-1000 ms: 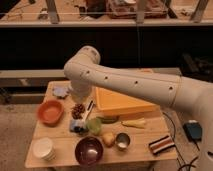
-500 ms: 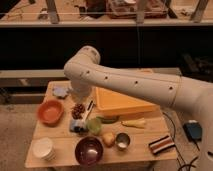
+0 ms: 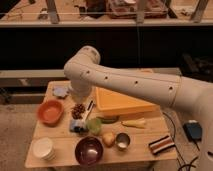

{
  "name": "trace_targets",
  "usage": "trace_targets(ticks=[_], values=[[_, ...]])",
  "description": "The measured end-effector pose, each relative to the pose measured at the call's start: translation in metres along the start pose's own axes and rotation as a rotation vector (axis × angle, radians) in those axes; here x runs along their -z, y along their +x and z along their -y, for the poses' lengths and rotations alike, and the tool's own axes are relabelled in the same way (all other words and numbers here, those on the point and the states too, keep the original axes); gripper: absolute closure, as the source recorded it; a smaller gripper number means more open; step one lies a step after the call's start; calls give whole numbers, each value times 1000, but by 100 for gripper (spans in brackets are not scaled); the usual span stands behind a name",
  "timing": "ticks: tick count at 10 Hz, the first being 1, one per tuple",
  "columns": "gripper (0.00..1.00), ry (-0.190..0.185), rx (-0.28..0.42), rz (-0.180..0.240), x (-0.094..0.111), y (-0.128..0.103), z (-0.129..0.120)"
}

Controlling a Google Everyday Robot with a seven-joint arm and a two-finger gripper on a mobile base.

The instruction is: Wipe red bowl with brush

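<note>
The red bowl (image 3: pixel 50 111) sits empty at the left edge of the wooden table (image 3: pixel 60 161). The brush (image 3: pixel 89 108), with a thin dark handle, lies on the table between a pine cone (image 3: pixel 78 110) and the yellow box (image 3: pixel 122 102), about a bowl's width right of the red bowl. My white arm reaches in from the right and bends down over the table's back left. My gripper (image 3: pixel 80 98) hangs at its lower end, high above the table. It is mostly hidden by the arm.
A dark maroon bowl (image 3: pixel 89 150) and a white cup stack (image 3: pixel 42 148) stand at the front. A blue-grey block (image 3: pixel 61 91) lies at the back left. A green item (image 3: pixel 94 125), a metal cup (image 3: pixel 122 141) and a striped item (image 3: pixel 161 145) crowd the middle and right.
</note>
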Motion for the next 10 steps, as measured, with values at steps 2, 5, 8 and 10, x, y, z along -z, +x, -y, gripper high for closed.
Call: trace_targets(ticks=[2, 5, 8, 10], values=[[83, 0, 0, 0, 0, 0, 0], [83, -6, 5, 26, -2, 5, -2], [83, -45, 26, 158, -40, 6, -3], [76, -72, 27, 231, -74, -5, -9]])
